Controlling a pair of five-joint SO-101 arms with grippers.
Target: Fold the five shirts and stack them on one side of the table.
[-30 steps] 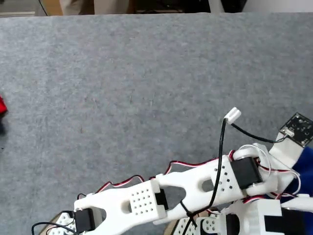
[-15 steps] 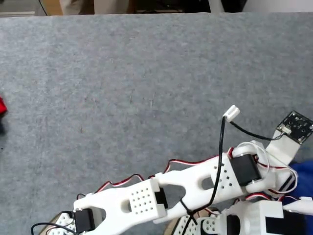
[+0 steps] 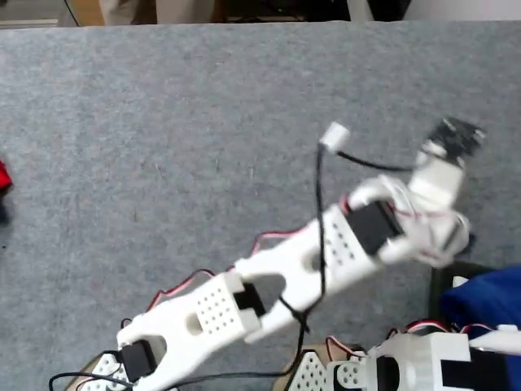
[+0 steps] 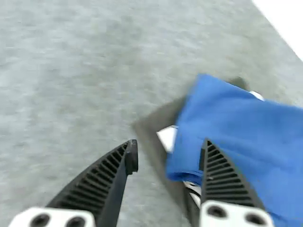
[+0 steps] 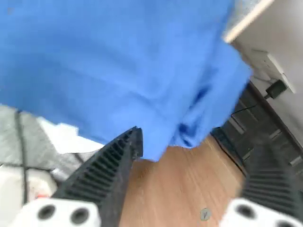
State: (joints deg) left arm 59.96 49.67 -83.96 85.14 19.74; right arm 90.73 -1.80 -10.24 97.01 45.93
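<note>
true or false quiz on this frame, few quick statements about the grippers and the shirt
1. The left gripper is open. True.
2. The blue shirt lies in the middle of the table. False: it sits at the lower right corner of the high view, beside an arm's base.
3. The right gripper is shut on the blue shirt. False: its fingers are spread apart, with the shirt in front of them.
4. A red thing shows at the left edge of the high view. True.
</note>
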